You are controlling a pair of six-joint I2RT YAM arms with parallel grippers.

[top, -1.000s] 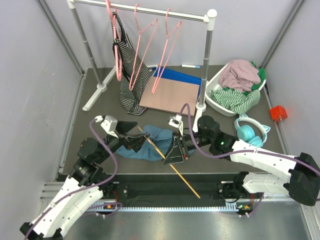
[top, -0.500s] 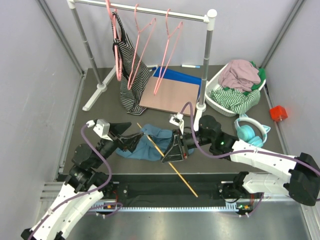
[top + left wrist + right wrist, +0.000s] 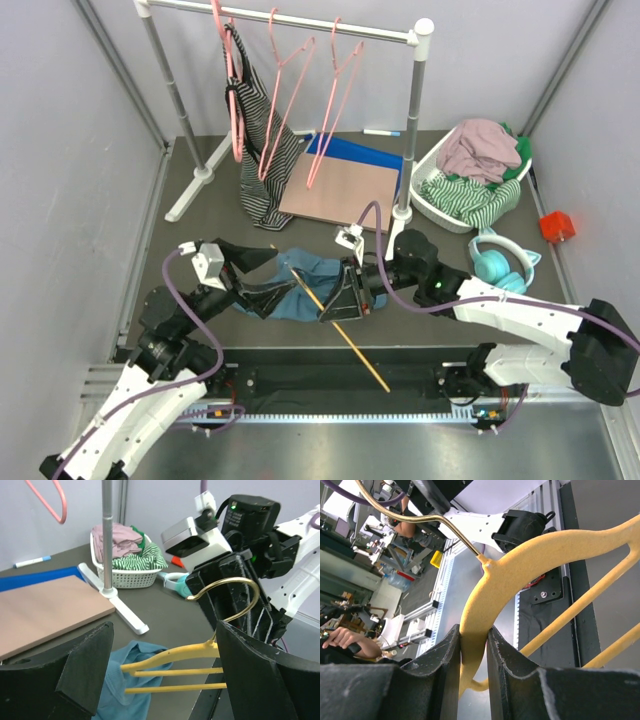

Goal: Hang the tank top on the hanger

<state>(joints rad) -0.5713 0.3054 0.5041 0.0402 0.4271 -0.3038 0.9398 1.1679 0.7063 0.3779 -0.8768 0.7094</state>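
Observation:
The teal-blue tank top (image 3: 302, 287) lies crumpled on the dark table between my arms. One end of the yellow-orange hanger (image 3: 345, 335) is in the air above it, and its long bar slants toward the near edge. My right gripper (image 3: 343, 295) is shut on the hanger's shoulder just below the metal hook; the right wrist view shows the hanger (image 3: 530, 565) pinched in that gripper (image 3: 474, 630). My left gripper (image 3: 262, 275) is open at the top's left side. In the left wrist view the hanger (image 3: 200, 650) and the tank top (image 3: 125, 680) lie between its spread jaws (image 3: 165, 630).
A white clothes rack (image 3: 410, 130) stands at the back with pink hangers (image 3: 335, 100) and a striped garment (image 3: 262, 150). A brown board (image 3: 340, 190) lies on a blue one. A white basket (image 3: 440, 205) of clothes, teal headphones (image 3: 500, 262) and a red object (image 3: 556, 226) are at the right.
My left arm has risen slightly and its open gripper has settled at the top's left side. The right gripper and hanger have shifted slightly left.

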